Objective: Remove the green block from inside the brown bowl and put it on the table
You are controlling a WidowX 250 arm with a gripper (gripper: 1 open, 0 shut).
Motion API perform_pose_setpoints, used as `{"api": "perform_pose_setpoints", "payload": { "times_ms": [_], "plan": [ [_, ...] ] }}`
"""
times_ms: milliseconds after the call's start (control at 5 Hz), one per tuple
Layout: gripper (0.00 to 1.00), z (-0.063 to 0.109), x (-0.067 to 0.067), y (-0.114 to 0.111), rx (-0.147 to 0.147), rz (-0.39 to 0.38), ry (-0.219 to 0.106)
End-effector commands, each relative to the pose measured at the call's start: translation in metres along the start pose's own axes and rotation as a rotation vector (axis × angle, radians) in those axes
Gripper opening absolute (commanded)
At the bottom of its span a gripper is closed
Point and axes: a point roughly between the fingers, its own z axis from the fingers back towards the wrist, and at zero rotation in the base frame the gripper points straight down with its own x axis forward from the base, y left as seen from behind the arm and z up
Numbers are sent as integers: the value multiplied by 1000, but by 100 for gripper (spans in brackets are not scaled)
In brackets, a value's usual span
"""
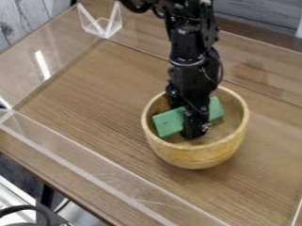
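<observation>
The brown bowl (201,150) sits on the table (90,99) right of centre, near the front. Inside it the green block (174,121) lies tilted, its left end raised towards the rim. My gripper (195,128) reaches straight down into the bowl, its black fingers shut on the green block across its middle. The fingertips are partly hidden by the block and the bowl's wall.
Low clear acrylic walls (68,175) edge the table at the front, left and back. A clear angled bracket (103,23) stands at the back left corner. A dark cable (27,224) lies off the table at the bottom left.
</observation>
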Motion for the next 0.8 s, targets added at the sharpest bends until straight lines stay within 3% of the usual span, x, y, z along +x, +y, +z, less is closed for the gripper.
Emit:
{"api": "perform_pose_setpoints", "payload": {
  "times_ms": [0, 600],
  "plan": [
    [0, 7, -11, 11, 12, 63, 3],
    [0, 15, -12, 18, 20, 93, -7]
  ]
}}
